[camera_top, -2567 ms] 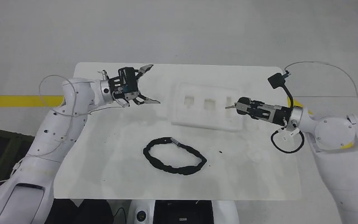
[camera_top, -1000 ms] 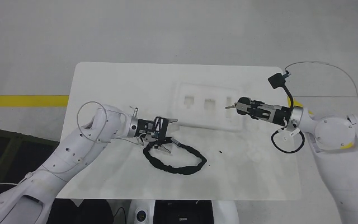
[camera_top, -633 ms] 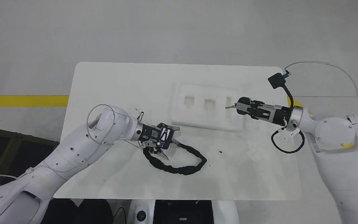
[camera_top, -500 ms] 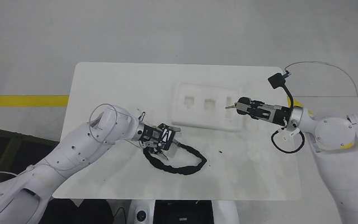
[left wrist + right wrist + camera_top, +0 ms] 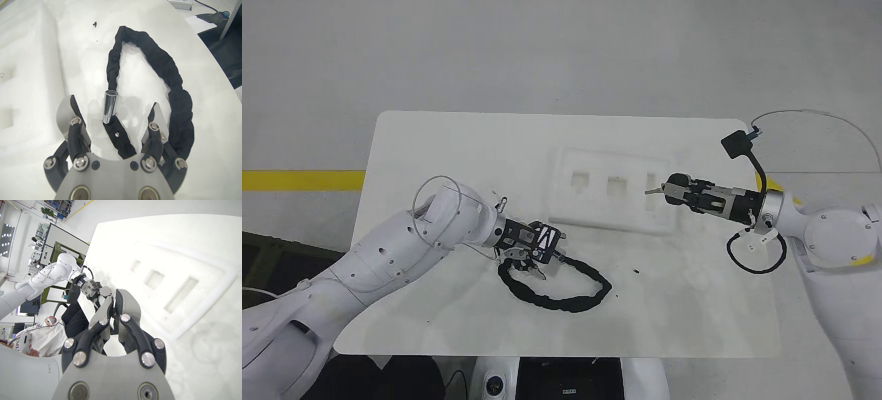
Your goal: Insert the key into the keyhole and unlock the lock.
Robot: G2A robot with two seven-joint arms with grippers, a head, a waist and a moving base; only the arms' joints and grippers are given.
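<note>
The left gripper (image 5: pixel 113 103) hovers with jaws spread wide, straddling the chrome cylinder (image 5: pixel 110 106) of the chain lock (image 5: pixel 177 98) on the bench (image 5: pixel 442 160). The right gripper (image 5: pixel 667 188), jaws clenched on the key (image 5: pixel 652 188), hangs over the foam tray (image 5: pixel 572 208). Smart play: clamp that cylinder squarely so it can't roll.

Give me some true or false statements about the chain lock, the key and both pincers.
1. The left pincer is open, straddling the metal cylinder of the chain lock. True.
2. The right pincer is empty. False: it is shut on the key.
3. The key is already in the lock. False: it is over the foam tray, apart from the chain lock.
4. The chain lock lies in a closed loop on the table. True.
</note>
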